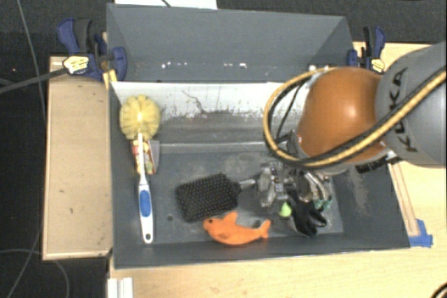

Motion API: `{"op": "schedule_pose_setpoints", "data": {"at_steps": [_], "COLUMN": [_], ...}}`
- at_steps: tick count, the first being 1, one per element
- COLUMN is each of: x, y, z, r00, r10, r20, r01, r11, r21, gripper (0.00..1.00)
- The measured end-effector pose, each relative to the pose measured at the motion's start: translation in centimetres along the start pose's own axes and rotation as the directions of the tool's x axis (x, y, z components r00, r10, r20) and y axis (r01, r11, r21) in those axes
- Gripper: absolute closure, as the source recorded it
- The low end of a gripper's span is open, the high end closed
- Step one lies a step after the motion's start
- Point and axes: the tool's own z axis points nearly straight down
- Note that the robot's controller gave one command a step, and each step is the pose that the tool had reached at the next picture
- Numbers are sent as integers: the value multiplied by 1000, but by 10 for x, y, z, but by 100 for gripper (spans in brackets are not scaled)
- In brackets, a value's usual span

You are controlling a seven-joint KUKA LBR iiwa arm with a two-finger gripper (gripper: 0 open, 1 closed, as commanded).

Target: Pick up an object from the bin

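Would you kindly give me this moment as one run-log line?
gripper: in bin, right side | nearest: black hairbrush, orange fish toy | far left: dish brush

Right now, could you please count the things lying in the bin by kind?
Brushes: 2 (yellow-headed dish brush, black hairbrush)
Toy fish: 1 (orange)
Small patterned item: 1 (under the dish brush)
Total: 4 that I can tell apart; what lies under the gripper I cannot tell.
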Motion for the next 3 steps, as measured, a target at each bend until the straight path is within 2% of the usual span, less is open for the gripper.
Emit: {"op": "schedule_pose_setpoints", "data": {"at_steps": [1,2,3], "x": [-36,-35,-51], "y": [27,27,26], "z": [50,50,38], "r00": [989,989,1000], "r10": [145,145,-6], "r20": [3,2,6], "r01": [-145,-145,6], "r11": [989,989,1000], "r21": [-1,-1,-1], "gripper": [100,100,100]}}
